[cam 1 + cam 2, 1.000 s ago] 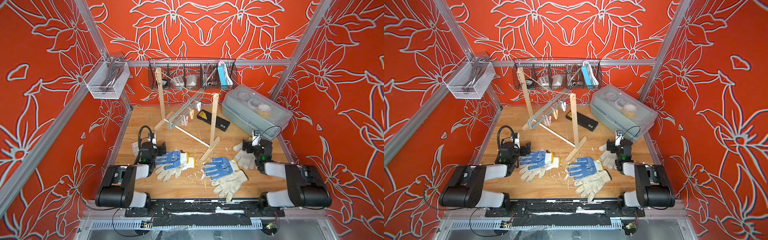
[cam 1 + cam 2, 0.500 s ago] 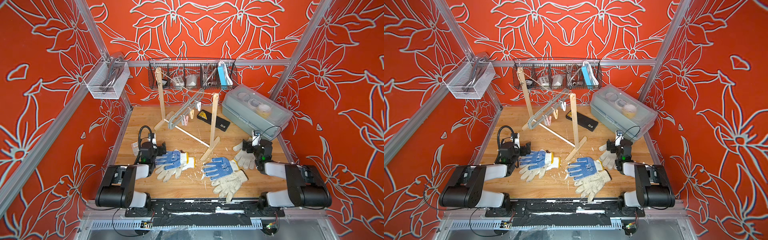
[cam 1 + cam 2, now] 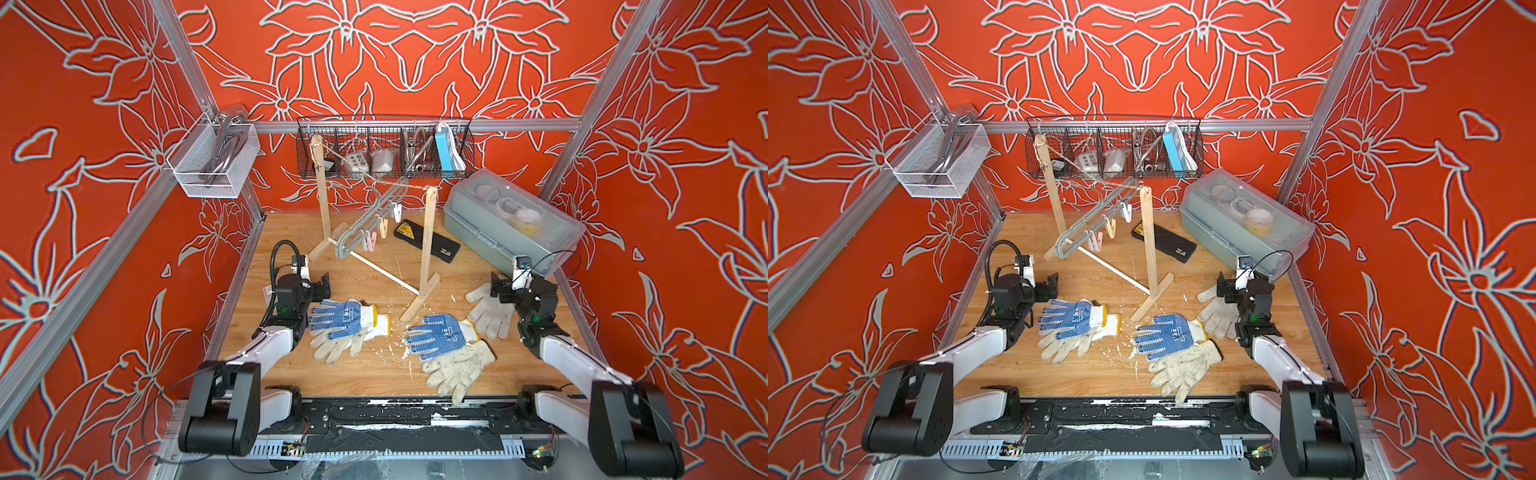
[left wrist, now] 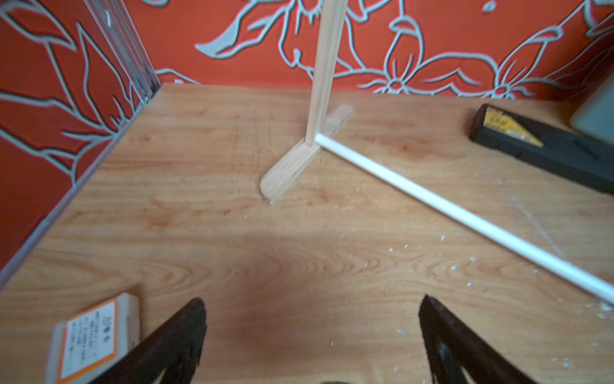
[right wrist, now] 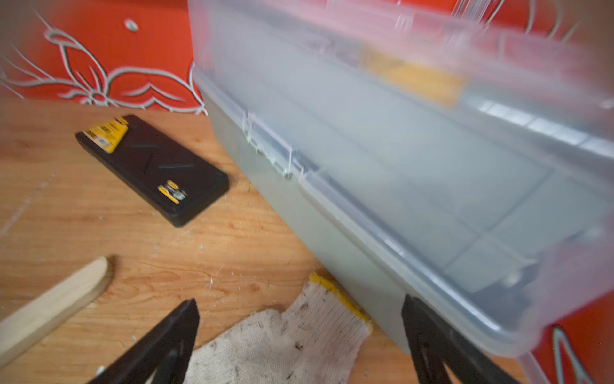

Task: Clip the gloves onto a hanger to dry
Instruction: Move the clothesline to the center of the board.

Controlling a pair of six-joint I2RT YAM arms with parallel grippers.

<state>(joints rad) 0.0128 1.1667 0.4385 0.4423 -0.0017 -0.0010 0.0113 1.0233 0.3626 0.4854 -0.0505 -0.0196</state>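
Both grippers stand wide open and hold nothing. The left gripper [image 4: 312, 304] is low over a bare part of the light wooden table [image 3: 374, 376]. Its two black fingers [image 4: 179, 335] are spread apart, and a small white box with an orange label [image 4: 93, 335] lies just beside one of them. The right gripper [image 5: 300, 303] is at the other side, close to the translucent grey plastic storage box [image 3: 511, 224]. In the right wrist view the yellow-edged cuff of a plain off-white knit glove [image 5: 282, 342] lies between its spread fingers [image 5: 166, 345], but we cannot tell if they touch it

All five gloves lie flat on the table and none is clipped. Near the left arm we see a blue-dotted glove with a yellow cuff edge [image 3: 338, 318] on top of a plain soiled glove [image 3: 336, 349]. Near the middle a second blue-dotted glove [image 3: 436, 334] overlaps another plain soiled glove [image 3: 455, 368], which reaches the front edge of the table. The glove at the right gripper lies just beside this pair in both top views

The grey plastic hanger with small clips [image 3: 371, 216] hangs from a string between the two posts of a light wooden stand [image 3: 427, 249], behind the gloves and well apart from both grippers. A flat black case with a yellow label [image 3: 446, 249] lies between the stand and the storage box. A black wire basket [image 3: 386, 145] hangs on the back rail
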